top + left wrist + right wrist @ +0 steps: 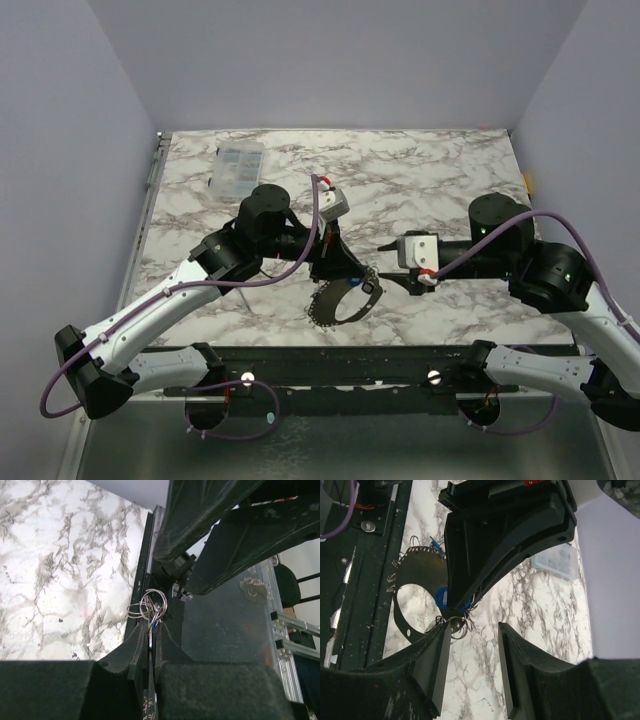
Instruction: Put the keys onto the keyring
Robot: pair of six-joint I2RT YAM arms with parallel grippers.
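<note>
The keyring [325, 311] is a large dark flat ring with small wire loops along its rim. It hangs near the table's front middle, and its band shows in the right wrist view [400, 625]. My left gripper [345, 275] is shut on its upper edge. In the left wrist view the band runs between the closed fingers [151, 630], with small wire loops [149, 606] just past the tips. A blue key head [441, 596] sits at the left gripper's tip [495, 540]. My right gripper [388, 265] is open and empty [473, 629], just right of the ring.
A clear compartment box [238, 170] lies at the back left of the marble table and also shows in the right wrist view [557, 560]. A black rail [330, 365] runs along the table's front edge, close below the ring.
</note>
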